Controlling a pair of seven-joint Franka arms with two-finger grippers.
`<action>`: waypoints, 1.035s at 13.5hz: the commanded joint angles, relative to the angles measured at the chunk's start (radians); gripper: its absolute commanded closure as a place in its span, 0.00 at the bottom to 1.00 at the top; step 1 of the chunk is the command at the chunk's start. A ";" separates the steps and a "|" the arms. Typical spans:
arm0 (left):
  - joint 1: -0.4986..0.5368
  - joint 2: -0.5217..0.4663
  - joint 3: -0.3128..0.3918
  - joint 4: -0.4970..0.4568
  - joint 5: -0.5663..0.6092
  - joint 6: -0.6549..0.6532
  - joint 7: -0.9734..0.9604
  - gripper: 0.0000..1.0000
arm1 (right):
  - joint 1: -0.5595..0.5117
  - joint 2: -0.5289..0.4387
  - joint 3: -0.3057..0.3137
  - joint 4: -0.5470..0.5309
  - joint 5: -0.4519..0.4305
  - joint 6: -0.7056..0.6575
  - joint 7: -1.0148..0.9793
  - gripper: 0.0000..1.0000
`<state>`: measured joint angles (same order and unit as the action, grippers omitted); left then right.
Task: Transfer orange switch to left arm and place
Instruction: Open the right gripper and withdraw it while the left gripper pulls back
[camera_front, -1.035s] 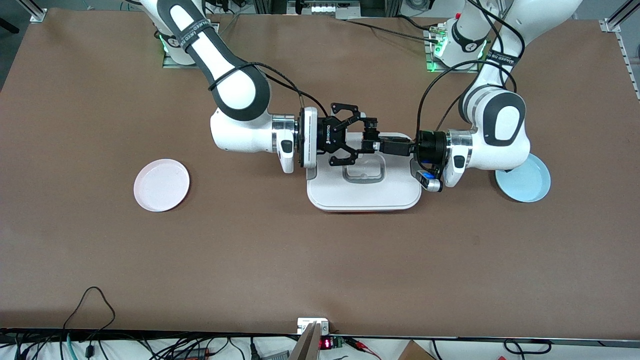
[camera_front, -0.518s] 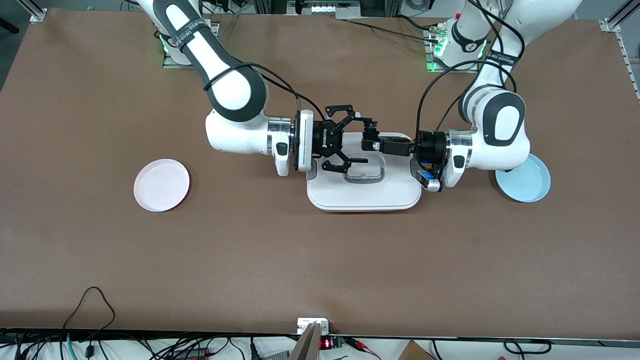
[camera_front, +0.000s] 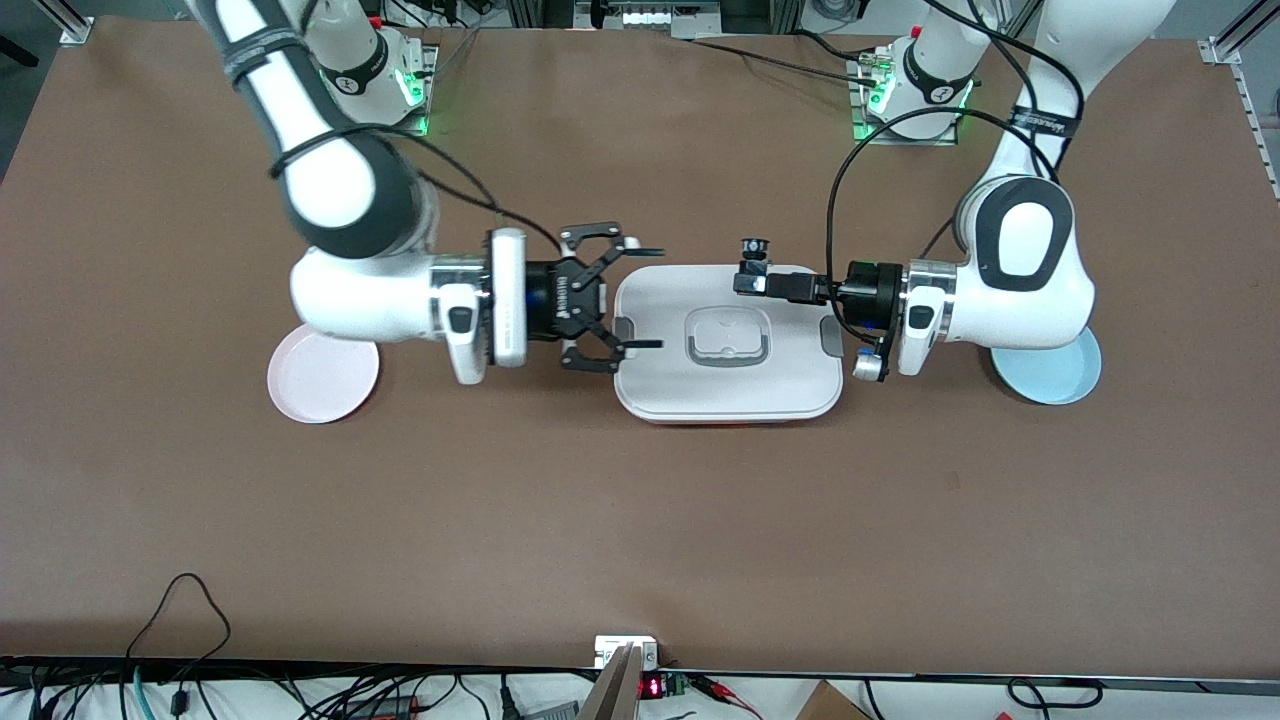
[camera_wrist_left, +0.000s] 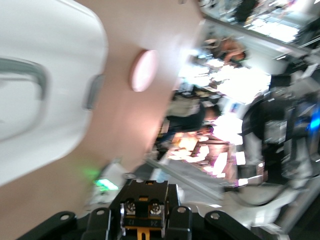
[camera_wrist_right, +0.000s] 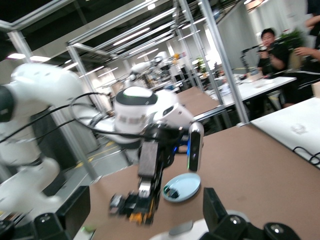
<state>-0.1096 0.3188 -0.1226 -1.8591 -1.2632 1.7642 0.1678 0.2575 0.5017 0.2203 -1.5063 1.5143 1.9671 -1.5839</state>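
Note:
The orange switch, tiny with a black cylindrical top, hangs over the box near its middle. My left gripper is shut on it. In the left wrist view the switch sits clamped in the left gripper. The white box with grey clips lies mid-table. My right gripper is open with nothing in it. It hovers at the box's edge toward the right arm's end. In the right wrist view its fingers frame the distant switch.
A pink plate lies under the right arm's forearm. A blue plate lies under the left arm's elbow, and in the right wrist view a small dark object sits on it. Cables run along the table edge nearest the front camera.
The right gripper has pulled back from the switch toward the right arm's end of the table, jaws open. The left gripper keeps hold of the switch and has shifted only slightly.

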 joint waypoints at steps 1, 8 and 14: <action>0.022 0.000 0.000 0.067 0.202 -0.017 0.010 0.76 | -0.119 -0.012 0.011 -0.014 -0.104 -0.185 0.022 0.00; 0.060 0.002 0.000 0.178 0.732 -0.118 0.179 0.77 | -0.305 -0.096 -0.031 -0.012 -0.313 -0.482 0.171 0.00; 0.097 -0.006 0.001 0.192 1.114 -0.126 0.465 0.77 | -0.273 -0.245 -0.171 -0.029 -0.586 -0.537 0.338 0.00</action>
<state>-0.0253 0.3182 -0.1182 -1.6880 -0.2523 1.6634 0.5431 -0.0450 0.3209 0.1029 -1.5064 1.0144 1.4404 -1.3084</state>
